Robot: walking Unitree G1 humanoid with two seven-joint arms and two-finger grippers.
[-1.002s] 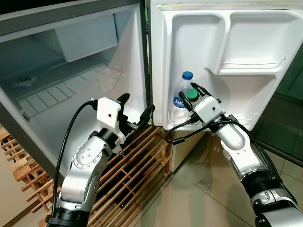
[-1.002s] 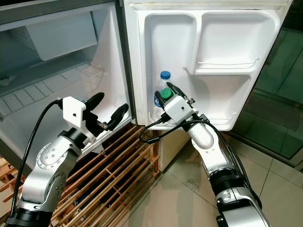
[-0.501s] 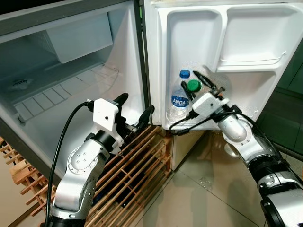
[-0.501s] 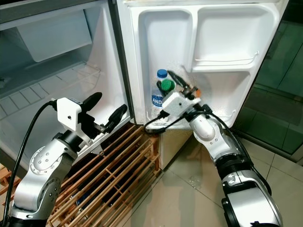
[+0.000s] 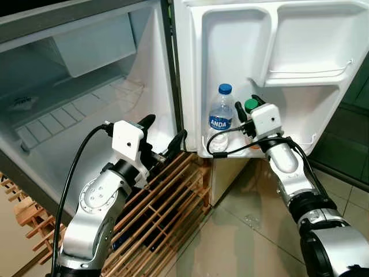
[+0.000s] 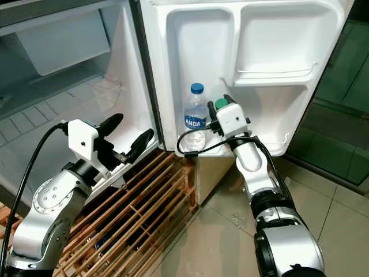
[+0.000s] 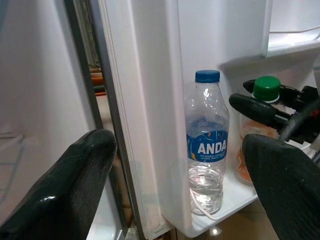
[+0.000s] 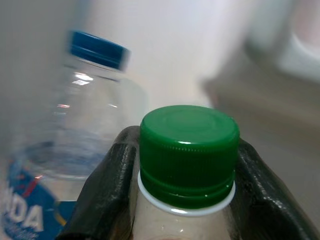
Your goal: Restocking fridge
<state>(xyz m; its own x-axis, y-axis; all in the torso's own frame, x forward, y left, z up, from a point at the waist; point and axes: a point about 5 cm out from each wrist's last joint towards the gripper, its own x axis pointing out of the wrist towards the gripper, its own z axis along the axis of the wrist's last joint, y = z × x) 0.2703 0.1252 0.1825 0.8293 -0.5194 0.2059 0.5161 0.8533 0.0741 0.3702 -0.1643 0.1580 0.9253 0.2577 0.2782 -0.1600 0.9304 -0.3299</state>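
Right gripper [image 6: 218, 108], fingers clamping the green-capped bottle [image 7: 265, 90], has lowered it seemingly onto the door shelf [image 5: 230, 154]; left fingers [image 5: 177, 138] spread.

Head views look down into the fridge door [image 5: 230, 75]; both wrist views closely share the water bottle [image 7: 206, 145].

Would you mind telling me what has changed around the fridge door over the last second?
The right pincer, still clamped on the green-capped bottle, has carried it sideways along the door shelf to the right of the water bottle, where it now stands apart from it rather than in front. The water bottle has not moved, and the left pincer still hovers open by the fridge's lower edge.
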